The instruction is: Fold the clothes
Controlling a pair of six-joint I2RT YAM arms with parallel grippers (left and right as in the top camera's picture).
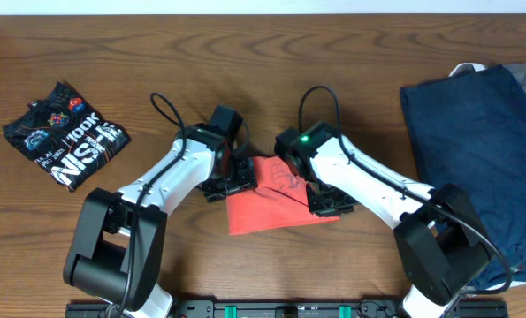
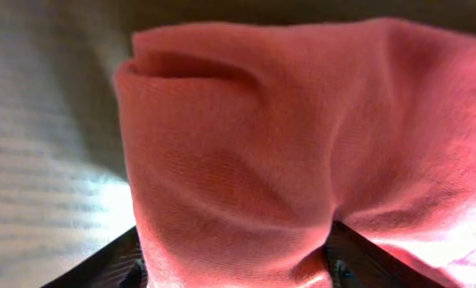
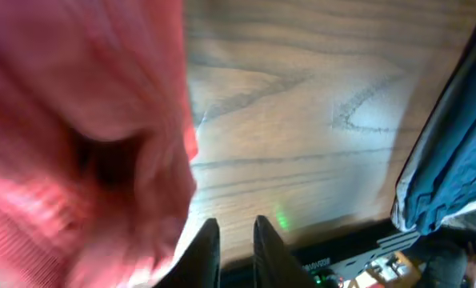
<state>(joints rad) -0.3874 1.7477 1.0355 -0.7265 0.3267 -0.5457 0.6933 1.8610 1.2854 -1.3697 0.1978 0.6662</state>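
Note:
The clothes lie on a wooden table. A coral-red T-shirt (image 1: 267, 205) sits as a folded bundle at the centre, between both arms. My left gripper (image 1: 236, 179) is at its left edge. In the left wrist view its jaws stand wide, open, with a thick fold of the red shirt (image 2: 254, 144) filling the gap and touching both fingers (image 2: 114, 262). My right gripper (image 1: 326, 203) is at the shirt's right edge. Its fingers (image 3: 210, 248) are nearly together with only bare wood between them, and the red cloth (image 3: 70, 136) is just to their left.
A black printed tee (image 1: 65, 134) lies folded at the far left. A large navy garment (image 1: 479, 150) is spread along the right side and shows at the right edge of the right wrist view (image 3: 454, 160). The table's front rail (image 1: 271, 309) runs close behind the arms.

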